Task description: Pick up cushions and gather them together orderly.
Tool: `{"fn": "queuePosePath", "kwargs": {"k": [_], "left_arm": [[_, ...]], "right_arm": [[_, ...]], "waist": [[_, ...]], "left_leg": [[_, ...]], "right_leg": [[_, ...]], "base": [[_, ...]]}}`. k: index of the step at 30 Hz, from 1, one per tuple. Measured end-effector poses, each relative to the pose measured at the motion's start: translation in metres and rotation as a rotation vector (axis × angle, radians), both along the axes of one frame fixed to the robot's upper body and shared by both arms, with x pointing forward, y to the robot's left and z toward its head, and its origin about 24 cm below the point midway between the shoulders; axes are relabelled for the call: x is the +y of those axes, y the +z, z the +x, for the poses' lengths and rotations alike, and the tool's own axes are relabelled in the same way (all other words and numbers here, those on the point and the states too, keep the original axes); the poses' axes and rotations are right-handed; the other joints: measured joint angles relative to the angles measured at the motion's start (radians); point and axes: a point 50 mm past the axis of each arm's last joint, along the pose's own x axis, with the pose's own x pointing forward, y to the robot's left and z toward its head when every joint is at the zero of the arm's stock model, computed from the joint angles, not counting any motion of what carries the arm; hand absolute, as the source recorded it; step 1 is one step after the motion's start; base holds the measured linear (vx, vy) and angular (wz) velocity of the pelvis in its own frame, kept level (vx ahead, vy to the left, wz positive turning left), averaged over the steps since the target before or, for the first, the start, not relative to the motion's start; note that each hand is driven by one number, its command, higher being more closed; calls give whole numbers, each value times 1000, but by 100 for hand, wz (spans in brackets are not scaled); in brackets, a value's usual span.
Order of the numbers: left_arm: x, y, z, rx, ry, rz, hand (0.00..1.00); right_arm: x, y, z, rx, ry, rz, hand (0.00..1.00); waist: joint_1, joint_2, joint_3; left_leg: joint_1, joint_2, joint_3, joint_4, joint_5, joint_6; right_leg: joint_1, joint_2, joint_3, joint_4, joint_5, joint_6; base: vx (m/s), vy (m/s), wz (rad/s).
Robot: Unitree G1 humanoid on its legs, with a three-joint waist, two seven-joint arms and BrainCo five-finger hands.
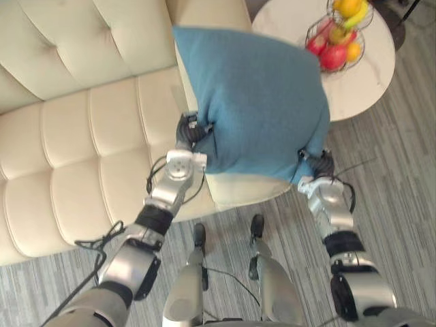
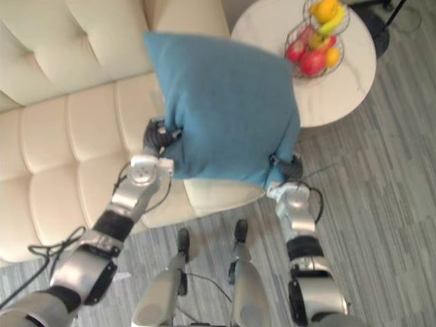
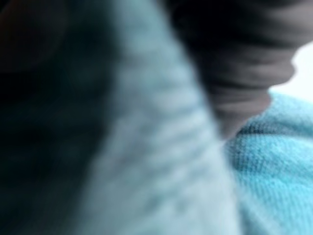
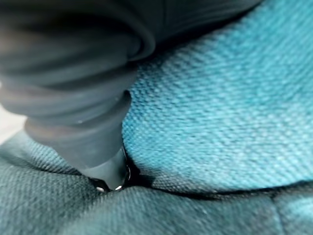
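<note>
The right hand's (image 1: 318,163) fingers (image 4: 102,152) are digging into a fold of the blue cushion (image 1: 259,102), pinching its lower corner, while the left hand (image 1: 191,131) is clutching the opposite edge. The cushion is hanging between them, above the front corner of the cream sofa (image 1: 82,136), near a round tabletop (image 1: 368,82) carrying a fruit basket (image 1: 337,37).
</note>
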Motion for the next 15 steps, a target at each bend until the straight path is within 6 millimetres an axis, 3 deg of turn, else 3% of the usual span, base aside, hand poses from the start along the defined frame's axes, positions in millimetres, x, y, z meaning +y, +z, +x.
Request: {"fn": "queuePosePath", "kwargs": {"k": [4, 8, 11, 15], "left_arm": [[11, -25, -27, 38, 23, -41, 100], [24, -51, -62, 98, 70, -98, 100], [29, -59, -80, 116, 95, -142, 100], [40, -69, -121, 136, 147, -224, 100]], "right_arm": [[13, -18, -27, 17, 17, 55, 100], [24, -26, -56, 9, 54, 92, 100], [29, -30, -69, 17, 88, 91, 100], [40, -32, -94, 14, 161, 104, 100]], "waist": [[-3, 0, -4], [-3, 8, -83], [-2, 16, -118], [26, 43, -191]], "left_leg": [[54, 4, -16, 0, -10, -6], [80, 12, -28, 0, -18, -10], [113, 17, -55, -9, -22, -12], [146, 21, -101, -14, -32, -16]], "right_leg": [[63, 8, -11, -7, -9, 0], [101, 15, -28, -13, -23, 0], [144, 17, -59, -13, -43, 0], [212, 17, -111, -9, -80, 8]], "base": [[15, 0, 6], [59, -14, 8], [46, -17, 28], [43, -23, 39]]}}
